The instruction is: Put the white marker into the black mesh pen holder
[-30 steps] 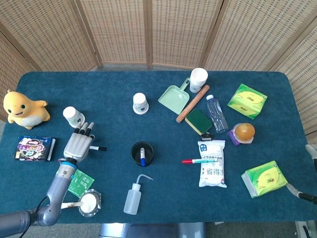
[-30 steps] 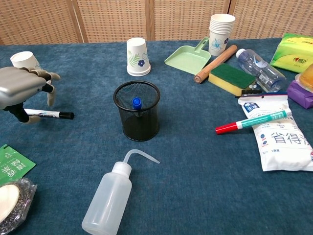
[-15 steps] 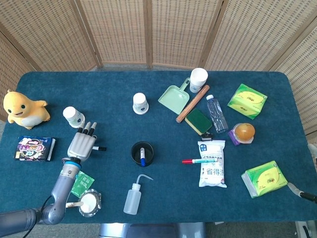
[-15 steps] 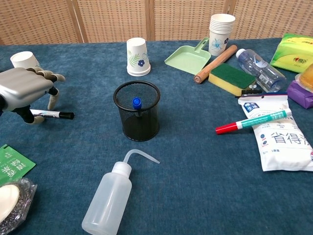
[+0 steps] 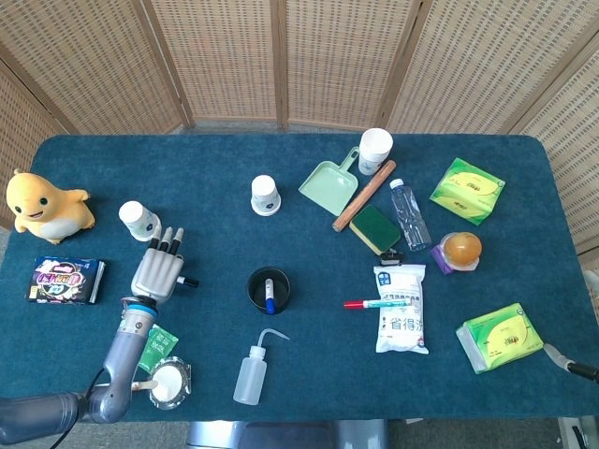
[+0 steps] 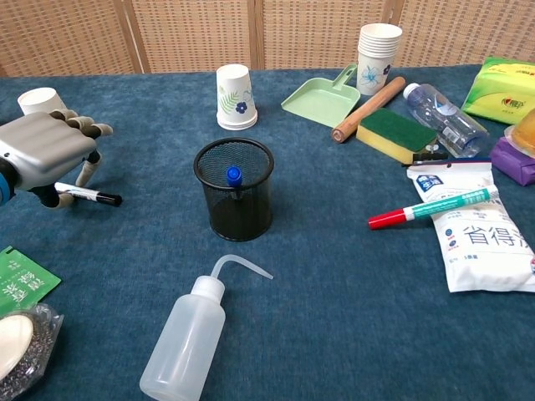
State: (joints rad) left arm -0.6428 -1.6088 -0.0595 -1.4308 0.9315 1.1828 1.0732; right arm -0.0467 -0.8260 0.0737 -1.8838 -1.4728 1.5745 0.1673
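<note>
Nearest the robot, at the table's left front edge, a steel scouring pad lies beside a green sachet. A clear squeeze bottle with a bent spout lies on its side in front of the black mesh pen holder, which stands upright near the middle of the table with a blue-capped pen inside it.

To the left of the holder, the left hand arches over the white marker, fingers curled down around its white barrel. The marker's black cap pokes out toward the holder. Whether the fingers actually clamp the barrel or only cage it cannot be told from either view; the marker sits low, at or just above the cloth. In the head view the same left hand covers most of the marker. The right hand is out of sight in the chest view, and only its tip shows at the right edge of the head view.

To the right, a red-capped marker rests across a white packet. Farther back sit a green sponge, a water bottle, a wooden rolling pin, a green dustpan, a stack of paper cups and an upturned paper cup. Another paper cup stands behind the left hand. A yellow plush toy sits at the far left edge.
</note>
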